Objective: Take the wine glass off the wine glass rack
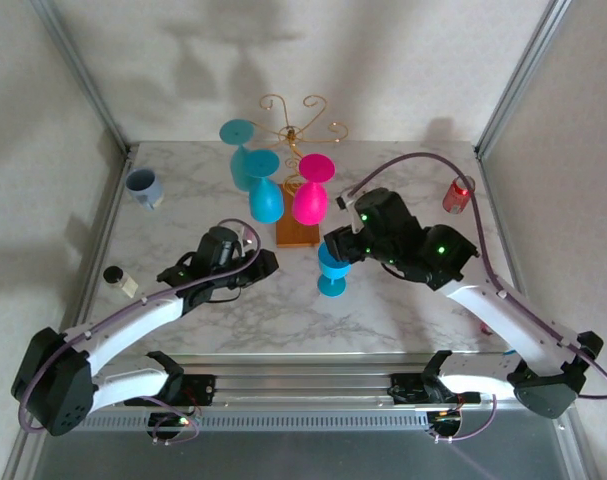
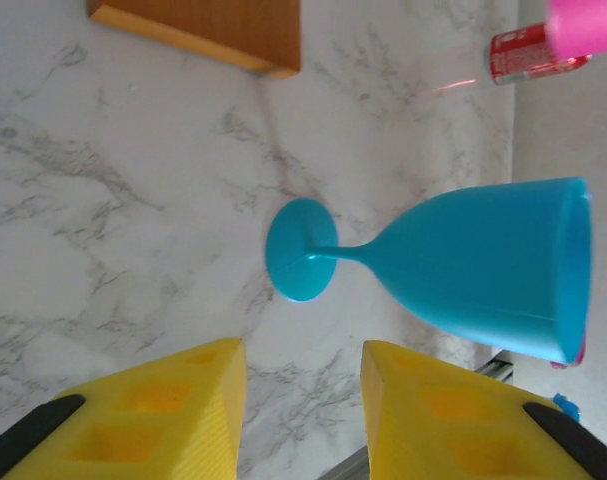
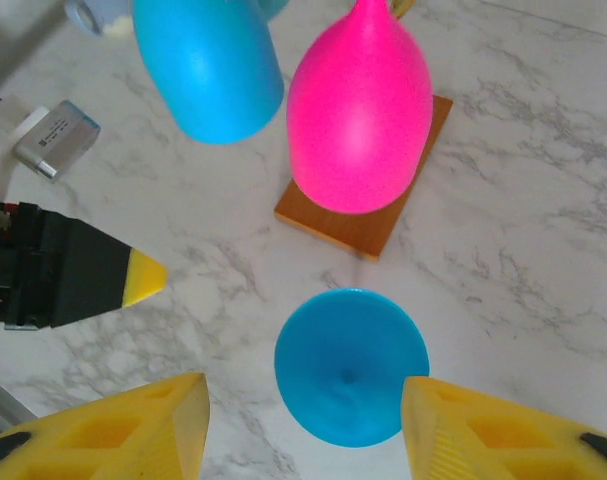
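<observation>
Marble tabletop, pale walls, wine glass rack

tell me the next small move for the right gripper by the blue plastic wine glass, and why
Probably lift the right gripper further away. The blue plastic wine glass stands upright on the white marble table, off the gold wire rack, with the yellow fingers open above its bowl.
</observation>
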`<state>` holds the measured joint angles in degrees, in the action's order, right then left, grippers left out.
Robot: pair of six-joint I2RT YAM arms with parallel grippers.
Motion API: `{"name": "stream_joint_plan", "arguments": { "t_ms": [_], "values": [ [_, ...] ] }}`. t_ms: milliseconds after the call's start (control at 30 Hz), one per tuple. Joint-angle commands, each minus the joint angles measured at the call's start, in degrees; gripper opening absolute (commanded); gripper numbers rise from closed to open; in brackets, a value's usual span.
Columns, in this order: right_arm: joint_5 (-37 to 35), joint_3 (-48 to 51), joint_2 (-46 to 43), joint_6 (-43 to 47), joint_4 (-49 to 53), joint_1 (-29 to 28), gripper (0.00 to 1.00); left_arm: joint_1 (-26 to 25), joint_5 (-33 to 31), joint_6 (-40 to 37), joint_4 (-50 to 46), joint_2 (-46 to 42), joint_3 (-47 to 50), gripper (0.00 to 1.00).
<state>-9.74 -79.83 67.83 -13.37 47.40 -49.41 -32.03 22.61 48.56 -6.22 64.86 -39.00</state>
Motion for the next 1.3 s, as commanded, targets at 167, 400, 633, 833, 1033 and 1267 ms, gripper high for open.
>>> {"name": "stream_joint_plan", "arguments": {
  "t_ms": [167,400,633,833,1033,1267],
  "values": [
    [18.16,-2.48,-0.31,-5.97,-3.85,10.09,0.55,0.40,-2.43,-3.79,-2.66,-3.13,-6.38,0.36],
    [32.98,-2.35,2.73,-12.74,-13.20,19.95,0.56,0.38,-3.07,-4.00,-0.06,-3.52,-9.54,0.40],
    [36.33,-2.50,7.02,-15.98,-21.10,22.37,0.61,0.21,-2.79,-2.42,4.50,-2.65,-10.59,0.41],
    [38.38,-2.04,9.20,-18.90,-26.75,24.34,0.60,0.21,-3.15,-2.93,6.15,-0.98,-13.43,0.41],
    [41.23,-1.32,10.73,-21.60,-30.33,25.61,0.56,0.21,-2.93,-3.20,7.08,1.02,-15.65,0.41],
    [43.21,1.00,11.61,-24.81,-35.39,26.49,0.52,0.21,-2.52,-3.27,7.69,2.74,-16.92,0.41]
  ]
}}
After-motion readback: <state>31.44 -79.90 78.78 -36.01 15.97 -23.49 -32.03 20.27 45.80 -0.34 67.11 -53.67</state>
